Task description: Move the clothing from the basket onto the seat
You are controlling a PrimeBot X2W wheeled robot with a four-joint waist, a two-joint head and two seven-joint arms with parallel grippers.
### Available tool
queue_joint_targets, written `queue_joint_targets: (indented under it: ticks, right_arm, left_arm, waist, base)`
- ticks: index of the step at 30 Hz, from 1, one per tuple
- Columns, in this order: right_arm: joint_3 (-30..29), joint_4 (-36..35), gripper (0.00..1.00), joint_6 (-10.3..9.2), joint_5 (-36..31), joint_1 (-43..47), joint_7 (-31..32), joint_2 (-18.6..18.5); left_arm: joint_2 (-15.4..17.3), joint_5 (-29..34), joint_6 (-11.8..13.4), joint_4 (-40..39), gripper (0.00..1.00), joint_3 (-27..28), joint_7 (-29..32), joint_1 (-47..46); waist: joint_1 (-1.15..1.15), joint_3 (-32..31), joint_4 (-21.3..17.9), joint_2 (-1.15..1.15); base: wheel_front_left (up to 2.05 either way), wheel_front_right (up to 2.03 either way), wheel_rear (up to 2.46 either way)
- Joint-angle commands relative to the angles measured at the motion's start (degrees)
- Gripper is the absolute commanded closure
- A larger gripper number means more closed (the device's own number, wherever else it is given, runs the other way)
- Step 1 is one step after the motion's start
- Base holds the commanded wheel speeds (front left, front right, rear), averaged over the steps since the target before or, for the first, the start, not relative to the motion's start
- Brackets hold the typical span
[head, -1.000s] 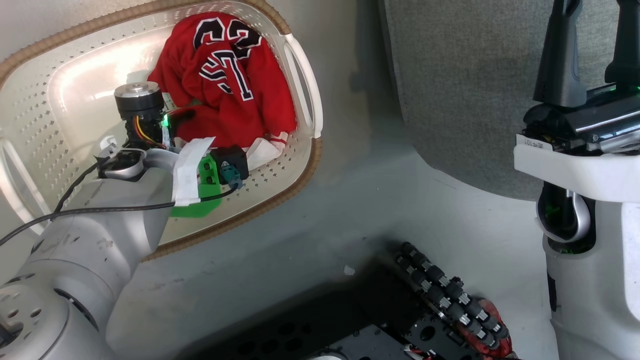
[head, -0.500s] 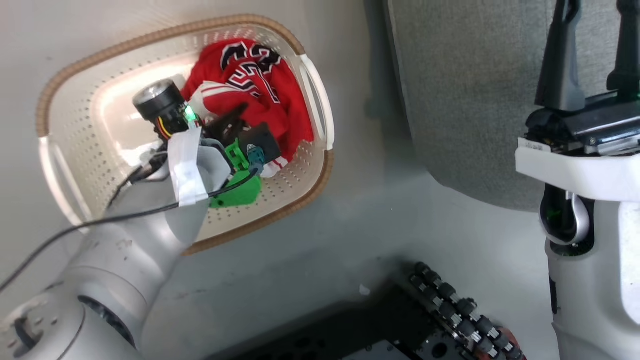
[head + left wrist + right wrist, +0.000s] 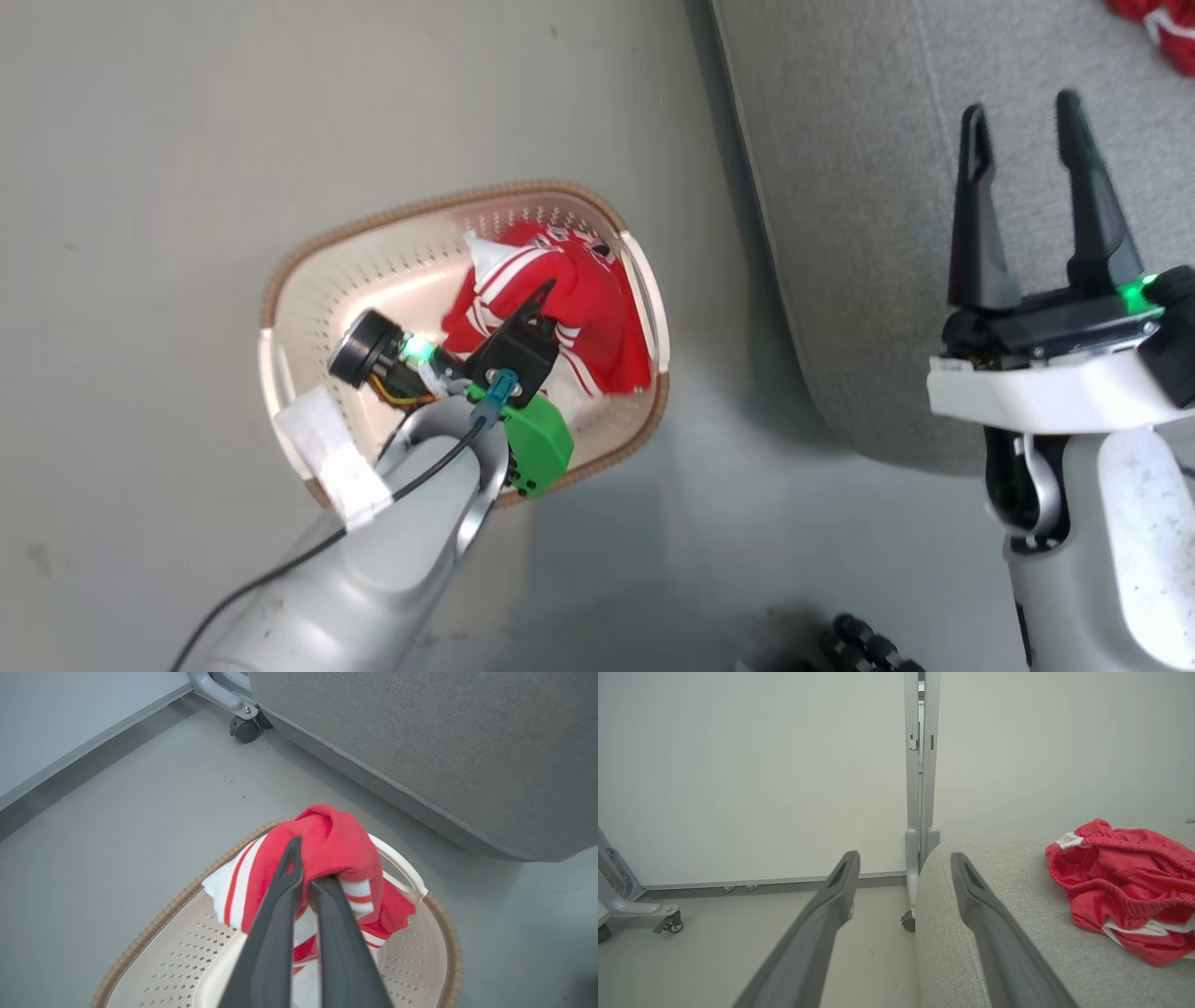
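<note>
The left gripper point(image 3: 308, 868) has its 2 fingers drawn almost together on a fold of a red garment point(image 3: 336, 844); the bunch sits at the fingertips above the basket point(image 3: 364, 280), while the striped remainder trails down inside the basket. The seat point(image 3: 840, 233) stands just beside the basket, on the side of its white handle point(image 3: 402, 868). A second red garment point(image 3: 1120, 877) already lies on the seat, well apart from the basket. The right gripper point(image 3: 1022, 103) hangs well apart from the basket over the seat's edge, its 2 fingers spread wide and holding nothing.

I see 4 likely faults from here:
- The pinch appears to take only a small fold of slippery cloth; a quick swing could let the weight of the hanging part pull it free, dropping it back into the basket.
- The trailing hem could snag the handle or the rim; the basket looks light, so it might tip or slide toward the seat.
- A low carry would drag the cloth across the floor point(image 3: 140, 812) beside the basket.
- A release too near the seat's rounded edge, the part closest to the basket, could let the garment slide off.
</note>
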Motion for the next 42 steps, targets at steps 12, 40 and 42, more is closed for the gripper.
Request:
queue_joint_targets:
  ticks: [12, 40, 42]
  right_arm:
    - [2.2, 5.7, 0.00, -0.06, 1.6, 11.1, -0.2, 0.0]
    - [24.3, 9.6, 0.00, -0.05, 5.8, 15.7, -0.2, -2.9]
    - [26.7, 10.3, 0.00, -0.05, 6.4, 14.9, -0.2, -2.6]
  left_arm:
    - [1.5, -4.2, 1.5, -20.7, 1.00, 12.7, -0.2, 17.1]
    - [-0.7, -0.3, 0.8, -35.4, 1.00, 17.0, 2.5, 22.4]
    - [-1.1, -0.4, 1.0, -36.3, 1.00, 16.1, 3.8, 21.5]
  waist:
    - [0.00, -27.9, 7.3, 0.00]
    - [0.00, -35.4, 8.5, 0.00]
    - [0.00, -35.2, 8.8, 0.00]
  base:
    - [0.00, 0.00, 0.00]
    - [0.00, 0.00, 0.00]
    - [0.00, 0.00, 0.00]
